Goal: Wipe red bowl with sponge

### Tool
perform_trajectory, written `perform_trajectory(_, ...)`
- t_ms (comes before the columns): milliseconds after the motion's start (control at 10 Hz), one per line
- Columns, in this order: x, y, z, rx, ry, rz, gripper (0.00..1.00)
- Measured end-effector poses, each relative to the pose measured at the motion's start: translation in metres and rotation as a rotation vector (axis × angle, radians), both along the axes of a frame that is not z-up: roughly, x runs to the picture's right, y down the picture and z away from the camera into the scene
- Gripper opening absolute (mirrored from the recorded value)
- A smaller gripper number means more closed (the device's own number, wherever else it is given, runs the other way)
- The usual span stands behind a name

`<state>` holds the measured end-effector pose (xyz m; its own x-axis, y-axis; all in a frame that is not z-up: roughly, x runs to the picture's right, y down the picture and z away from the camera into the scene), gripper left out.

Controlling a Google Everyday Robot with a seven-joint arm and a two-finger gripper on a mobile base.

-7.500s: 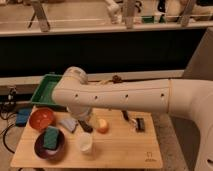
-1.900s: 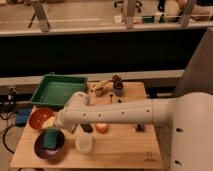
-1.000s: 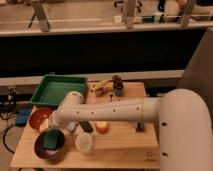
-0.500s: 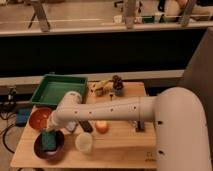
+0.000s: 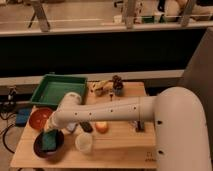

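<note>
- The gripper [image 5: 51, 131] is hanging at the lower left of the frame, right over the dark purple bowl [image 5: 37, 149]. It is at the end of the white arm [image 5: 115, 109], which is reaching across the wooden table [image 5: 117, 150] from the right. I cannot tell whether this claw is clamping anything or is free.
- The sponge [image 5: 49, 141] is lying inside the dark purple bowl, directly below the gripper, and it is seeming to touch the bowl's inner floor.
- In my judgement, the task is being in its early part: the sponge is still in the dark purple bowl and the gripper is at it, so the wiping is not yet started. No picture is showing the orange-red bowl being wiped. What is remaining is probably to lift the sponge out and then rub around the inside of the orange-red bowl.
- The green tray [image 5: 46, 80], the biggest container, is standing in the left middle of the frame, and I am seeing nothing in it.
- The orange-red bowl [image 5: 39, 119] is sitting just above the dark purple bowl; its inside is looking bare.
- The white cup [image 5: 84, 143] is standing right of the dark purple bowl, close to it; its content is not visible.
</note>
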<state>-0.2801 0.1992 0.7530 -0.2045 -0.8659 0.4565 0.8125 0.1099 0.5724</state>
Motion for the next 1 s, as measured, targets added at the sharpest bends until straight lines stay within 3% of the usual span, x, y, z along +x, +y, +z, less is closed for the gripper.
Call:
perform_trajectory(400, -0.0005, 0.0020, 0.0001, -0.001, -0.003, 0.000, 0.50)
perform_trajectory(900, -0.0006, 0.0026, -0.0013, 0.001, 0.000, -0.001, 0.02)
perform_trajectory(1000, -0.0008, 0.0024, -0.0020, 0.002, 0.000, 0.000, 0.00)
